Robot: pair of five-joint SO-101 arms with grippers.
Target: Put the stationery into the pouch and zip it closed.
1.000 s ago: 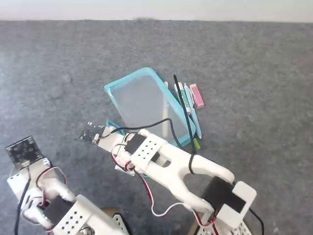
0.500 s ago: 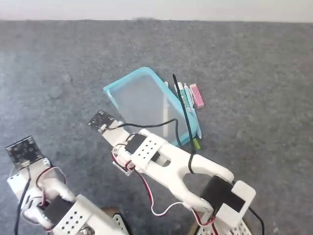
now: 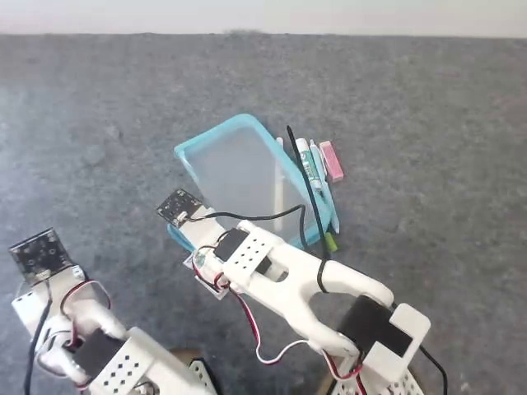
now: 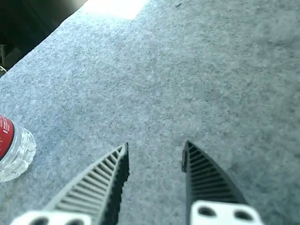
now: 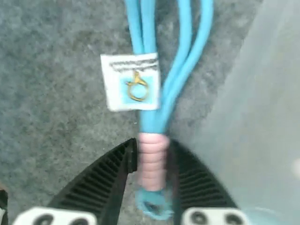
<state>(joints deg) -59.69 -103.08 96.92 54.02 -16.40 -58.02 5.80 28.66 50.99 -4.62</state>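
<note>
Grey felt desk [image 3: 428,99] runs to a pale wall [image 3: 263,16]. The right tool [image 5: 152,144], clamped on the pink pull [image 5: 152,164] of the pouch [image 3: 239,169], has turned; the left tool [image 4: 154,150] gapes empty

**Pouch mid-bench, stationery along its right edge**

The pouch [image 3: 243,173] lies on the bench [image 3: 428,107], with the pens [image 3: 321,185] and eraser [image 3: 331,160] just beside its right edge. My right end effector [image 5: 152,145] sits at its near left corner, the cord's bead [image 5: 152,161] between the jaws. My left end effector [image 4: 154,154] hangs well apart at the near left, with a bottle [image 4: 11,145] near it.
</note>
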